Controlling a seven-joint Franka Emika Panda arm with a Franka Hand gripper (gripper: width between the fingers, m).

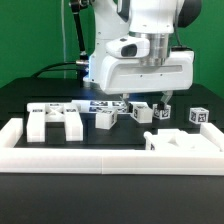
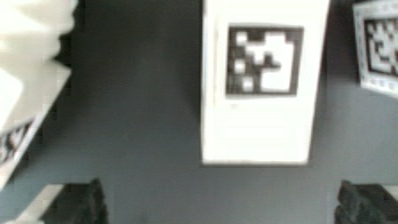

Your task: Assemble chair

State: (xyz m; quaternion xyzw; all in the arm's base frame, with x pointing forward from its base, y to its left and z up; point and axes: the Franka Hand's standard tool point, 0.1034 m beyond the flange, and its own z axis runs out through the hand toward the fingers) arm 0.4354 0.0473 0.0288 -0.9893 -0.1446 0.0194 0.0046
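Note:
White chair pieces with black-and-white tags lie on the black table. In the exterior view a wide notched slab [image 1: 55, 120] lies at the left, a small block [image 1: 105, 118] beside it, two short pieces [image 1: 143, 112] under the arm, and a tagged cube [image 1: 198, 116] at the right. My gripper [image 1: 143, 100] hangs just above the middle pieces. In the wrist view a long white post with a tag [image 2: 260, 85] lies ahead of my open, empty gripper [image 2: 217, 203]; its dark fingertips [image 2: 75, 203] stand wide apart. Another white piece [image 2: 31, 70] and a tagged piece [image 2: 377, 45] flank the post.
A long low white border frame [image 1: 100, 156] runs along the table's front and up the exterior view's left. A white shaped part [image 1: 183, 141] sits against the frame at the right. Cables hang behind the arm.

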